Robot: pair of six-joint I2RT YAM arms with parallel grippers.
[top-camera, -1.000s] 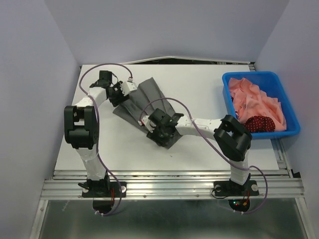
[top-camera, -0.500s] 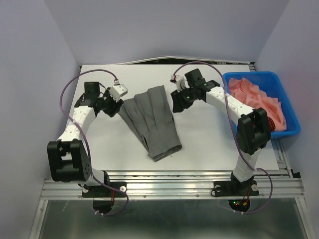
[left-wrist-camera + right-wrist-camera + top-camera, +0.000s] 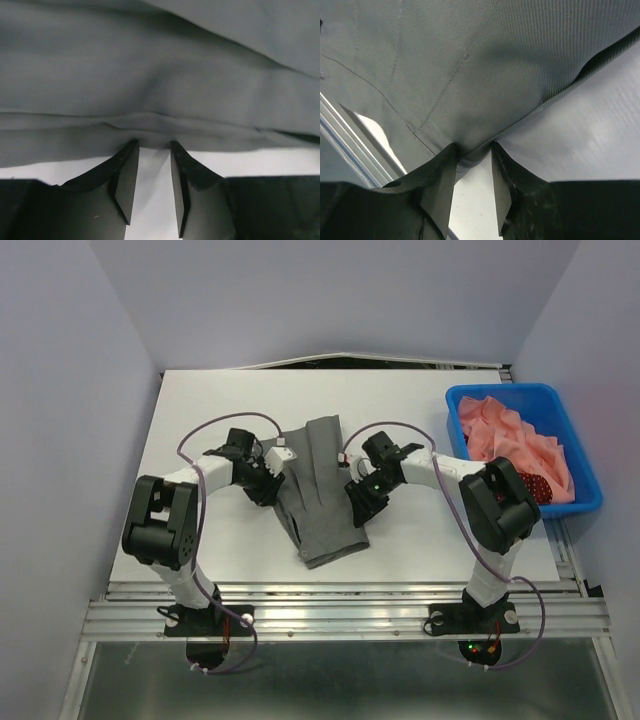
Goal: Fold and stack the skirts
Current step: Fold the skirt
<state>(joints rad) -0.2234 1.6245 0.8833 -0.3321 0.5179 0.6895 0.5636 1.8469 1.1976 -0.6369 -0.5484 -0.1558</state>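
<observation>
The dark grey skirt [image 3: 322, 495] lies flat in the middle of the table, folded into a long narrow shape. My left gripper [image 3: 272, 478] is at its left edge and my right gripper [image 3: 357, 498] at its right edge. In the left wrist view the jaws [image 3: 152, 144] stand close together with the skirt's [image 3: 160, 75] hem puckered at their tips. In the right wrist view the jaws [image 3: 474, 146] stand part open at the skirt's [image 3: 470, 60] edge. The dark red polka-dot skirt [image 3: 524, 488] lies bunched in the blue bin.
The blue bin [image 3: 500, 389] stands at the table's right edge and holds a pink cloth [image 3: 510, 435]. Grey walls close in the left, back and right sides. The table's front edge and metal rails [image 3: 340, 615] run close below the skirt.
Both arms have come to the skirt's two side edges, and the jaws now close on the cloth. The skirt lies narrower and straighter than before.
</observation>
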